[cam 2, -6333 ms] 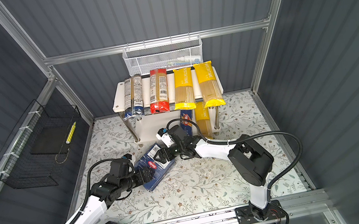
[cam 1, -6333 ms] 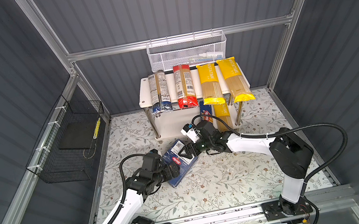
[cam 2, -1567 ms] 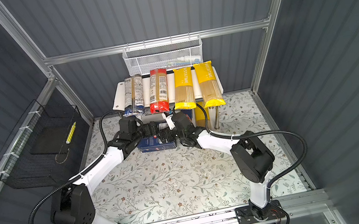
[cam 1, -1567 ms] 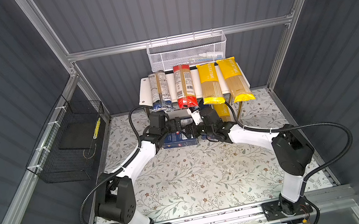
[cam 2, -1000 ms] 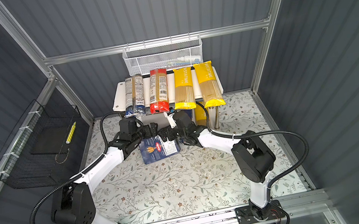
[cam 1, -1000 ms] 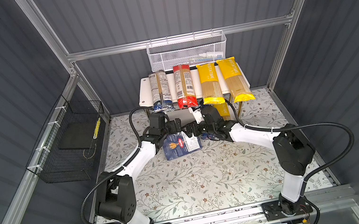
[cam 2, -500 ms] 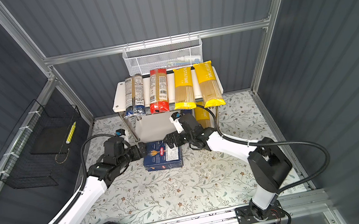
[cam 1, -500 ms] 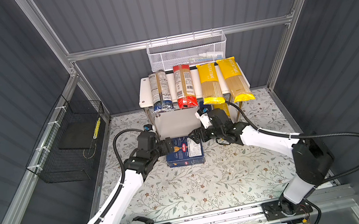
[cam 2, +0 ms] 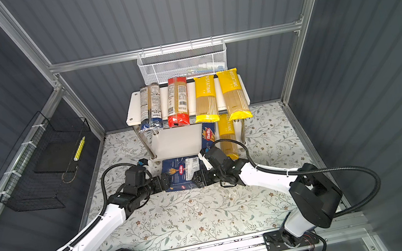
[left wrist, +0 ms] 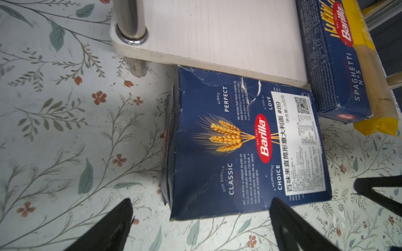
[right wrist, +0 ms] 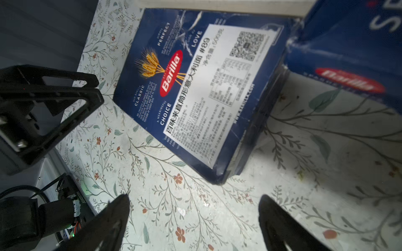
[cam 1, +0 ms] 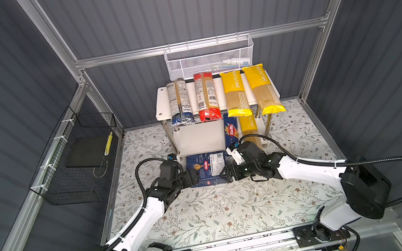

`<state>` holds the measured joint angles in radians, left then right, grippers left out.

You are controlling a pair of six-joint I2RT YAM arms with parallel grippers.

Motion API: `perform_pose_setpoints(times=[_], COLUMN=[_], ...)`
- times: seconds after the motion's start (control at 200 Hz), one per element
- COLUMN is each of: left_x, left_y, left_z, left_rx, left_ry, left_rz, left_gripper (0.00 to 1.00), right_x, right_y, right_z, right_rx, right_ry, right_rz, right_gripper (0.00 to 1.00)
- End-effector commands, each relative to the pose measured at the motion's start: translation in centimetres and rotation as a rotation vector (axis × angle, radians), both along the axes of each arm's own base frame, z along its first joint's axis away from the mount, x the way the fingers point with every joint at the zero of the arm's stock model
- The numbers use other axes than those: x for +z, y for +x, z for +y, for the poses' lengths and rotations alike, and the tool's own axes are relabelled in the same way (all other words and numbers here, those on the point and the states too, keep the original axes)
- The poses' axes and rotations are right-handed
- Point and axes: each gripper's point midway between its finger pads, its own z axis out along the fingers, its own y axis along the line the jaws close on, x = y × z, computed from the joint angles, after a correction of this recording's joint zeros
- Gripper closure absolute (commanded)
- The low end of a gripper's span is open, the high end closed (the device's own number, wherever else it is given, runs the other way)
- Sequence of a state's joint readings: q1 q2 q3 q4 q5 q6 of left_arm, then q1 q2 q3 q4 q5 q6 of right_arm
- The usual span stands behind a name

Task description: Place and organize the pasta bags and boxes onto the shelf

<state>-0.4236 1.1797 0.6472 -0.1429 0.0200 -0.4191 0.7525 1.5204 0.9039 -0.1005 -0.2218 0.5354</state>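
Observation:
The wide flat pasta box (cam 1: 207, 168) (cam 2: 184, 172) (left wrist: 239, 141) (right wrist: 195, 87) lies label up on the floral mat, its far edge at the front of the shelf's lower board (cam 1: 199, 140). My left gripper (cam 1: 192, 177) (left wrist: 201, 208) stands open at the box's left end and holds nothing. At the right end my right gripper (cam 1: 226, 174) (right wrist: 194, 202) is open over bare mat. The slim SPAGHETTI box (cam 1: 231, 132) (left wrist: 335, 54) and a yellow bag (cam 1: 250, 131) lie on the lower board. On the top board (cam 1: 160, 105) lie a dark blue bag (cam 1: 179, 102), a red bag (cam 1: 206, 97) and two yellow bags (cam 1: 235, 95).
A white mesh basket (cam 1: 210, 57) hangs on the back wall above the shelf. A black wire basket (cam 1: 80, 158) hangs on the left wall. Chrome legs (left wrist: 130, 19) stand at the shelf's corners. Open mat stretches in front of the box.
A second ago the wide box was tilted up between both grippers at the shelf's front. It now lies flat on the mat, and both grippers have drawn back to its ends.

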Motion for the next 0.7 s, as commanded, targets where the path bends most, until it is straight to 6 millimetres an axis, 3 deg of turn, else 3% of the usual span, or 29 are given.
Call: perform_pose_setpoints(times=[0.0, 0.175, 0.33, 0.69], left_x=[0.3, -1.3, -2.7, -4.0], left_y=[0.9, 0.8, 0.8, 1.6], left_z=[-1.2, -1.3, -1.3, -2.7], left_rx=[-0.051, -0.064, -0.057, -0.093], left_ry=[-0.043, -0.035, -0.040, -0.098], left_rz=[-0.052, -0.049, -0.039, -0.057], left_gripper=[0.01, 0.01, 0.01, 0.01], right_x=[-0.5, -1.5, -2.4, -3.9], right_y=[0.7, 1.6, 2.4, 3.3], right_z=[0.8, 1.9, 1.5, 2.1], right_rx=[-0.015, 0.003, -0.029, -0.027], right_ry=[0.039, 0.056, 0.048, 0.051], right_rz=[-0.003, 0.000, 0.008, 0.032], right_gripper=[0.07, 0.07, 0.07, 0.07])
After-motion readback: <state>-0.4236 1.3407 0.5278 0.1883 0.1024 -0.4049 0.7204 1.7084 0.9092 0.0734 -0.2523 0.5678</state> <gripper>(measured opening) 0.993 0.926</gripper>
